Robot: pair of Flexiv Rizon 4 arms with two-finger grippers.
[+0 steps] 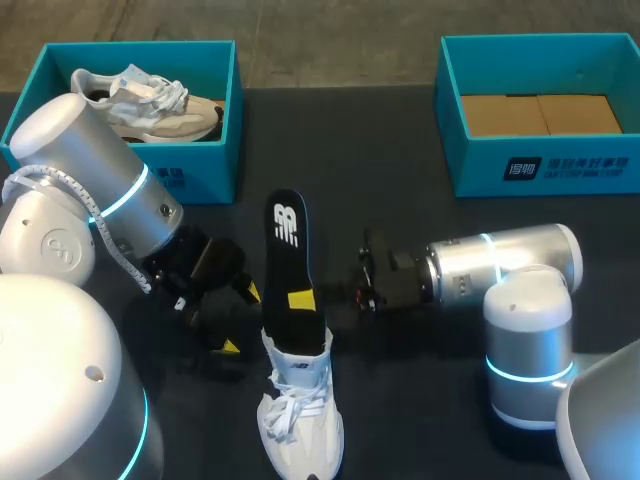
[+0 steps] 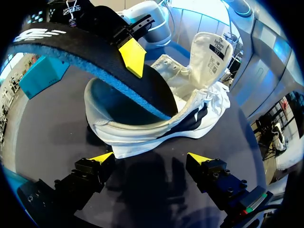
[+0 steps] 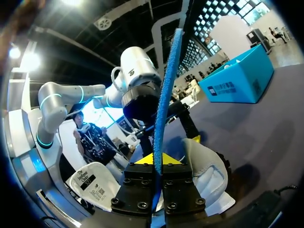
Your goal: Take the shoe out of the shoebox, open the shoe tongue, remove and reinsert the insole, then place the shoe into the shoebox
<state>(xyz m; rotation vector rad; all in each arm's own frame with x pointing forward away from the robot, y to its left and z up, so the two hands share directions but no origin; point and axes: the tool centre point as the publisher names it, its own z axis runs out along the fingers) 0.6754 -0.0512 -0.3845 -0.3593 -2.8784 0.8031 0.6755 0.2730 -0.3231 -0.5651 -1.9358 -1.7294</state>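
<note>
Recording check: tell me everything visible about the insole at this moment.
The insole is long and thin, black on top with a white logo, blue foam underneath. One end sits inside the opening of the white shoe; the rest slants up and out of it. The right gripper is shut on it midway, pinching across its thickness.

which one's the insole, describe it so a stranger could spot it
In the middle of the dark table lies a white shoe, toe towards the robot. The insole is the long flat strip sticking out of its opening, pinched by the right arm's jaws. Nothing nearby is so thin: black on top with a white logo, bright blue underneath.
</note>
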